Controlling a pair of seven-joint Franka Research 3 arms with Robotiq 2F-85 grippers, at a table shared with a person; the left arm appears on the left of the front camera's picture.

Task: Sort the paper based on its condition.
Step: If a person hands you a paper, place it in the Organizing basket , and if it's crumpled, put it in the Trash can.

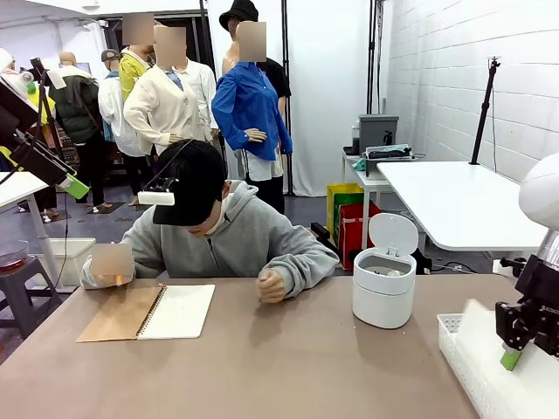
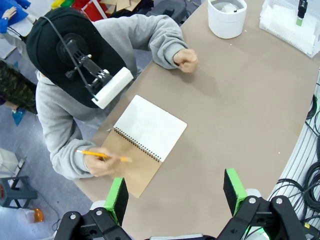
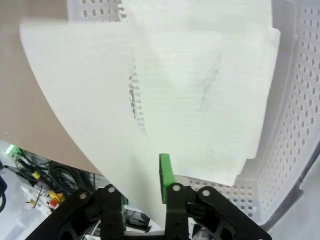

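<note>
Across the brown table [image 1: 288, 367] a person [image 1: 236, 236] bends over at my 12 o'clock. At my 4 o'clock sits the white lattice basket [image 1: 456, 345], at 1 o'clock a white bin [image 1: 383, 297] with its lid up, and at 10 o'clock the open notebook [image 1: 148, 312]. I judge the sort to be in progress. In the right wrist view one sheet [image 3: 215, 90] with faint marks lies flat in the basket, so at least one piece seems placed. Something pale sits in the bin, but I cannot tell what it is. The person has a pencil [image 2: 97, 155] over the notebook, so more pages may come. The paper [image 3: 85, 100] I am handling hangs over the basket's rim, partly above the bare table. Its lower edge runs down to the right gripper [image 1: 511, 349], and in the front view it shows as a blur at that gripper's 10 o'clock. One green finger [image 3: 165, 175] of the right gripper stands clear, with the sheet right against its 9 o'clock side. The sheet covers the other finger, so I cannot tell how wide those jaws stand or whether they pinch the paper. The left gripper [image 2: 175, 195] hangs high above the table's near edge. Its green pads [image 2: 118, 199] are spread wide and hold nothing.
</note>
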